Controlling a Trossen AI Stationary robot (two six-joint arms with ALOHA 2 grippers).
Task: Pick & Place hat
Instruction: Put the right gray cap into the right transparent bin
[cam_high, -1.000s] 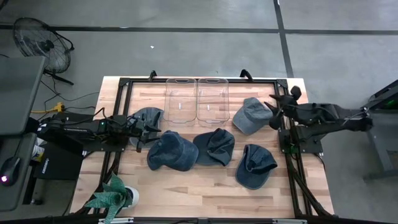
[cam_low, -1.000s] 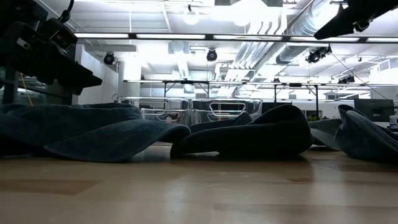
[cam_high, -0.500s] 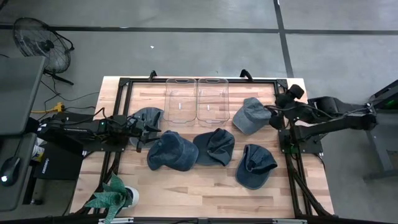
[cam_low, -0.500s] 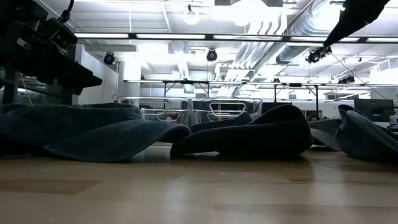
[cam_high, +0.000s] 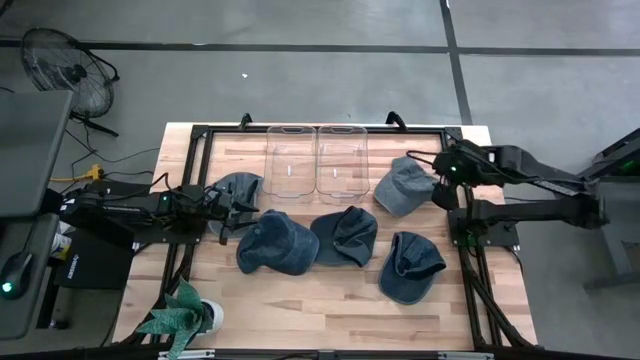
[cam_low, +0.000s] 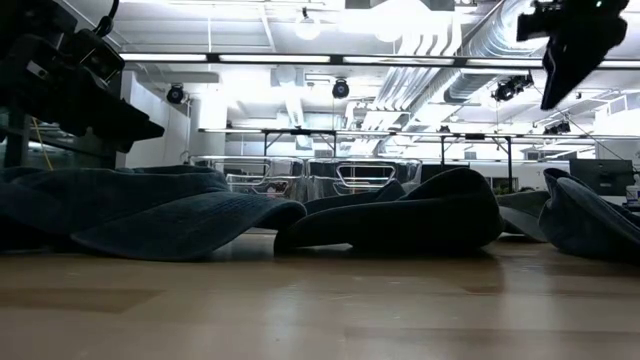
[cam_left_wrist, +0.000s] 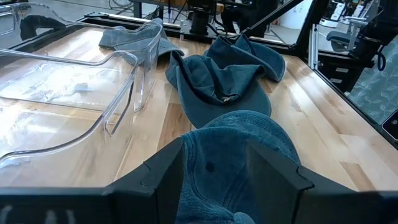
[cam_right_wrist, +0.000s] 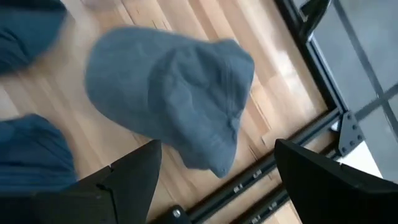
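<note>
Overhead, right gripper now hangs at the crown edge of the grey-blue cap at the table's right rear, lower than a second ago and turned; its jaws stand wide and hold nothing. That cap lies crown up, its long axis running diagonally, brim pointing toward the front left, just right of two clear bins. Four darker caps have not shifted; left gripper remains low at the leftmost cap. Table-level view: right gripper has dropped lower in the upper right corner, fingers apart, above the dark caps. Left wrist view: left fingers sit partly open either side of a blue cap, though whether they pinch it cannot be told. Right wrist view: grey-blue cap lies between the wide-spread fingers, on wood beside the black frame rail.
</note>
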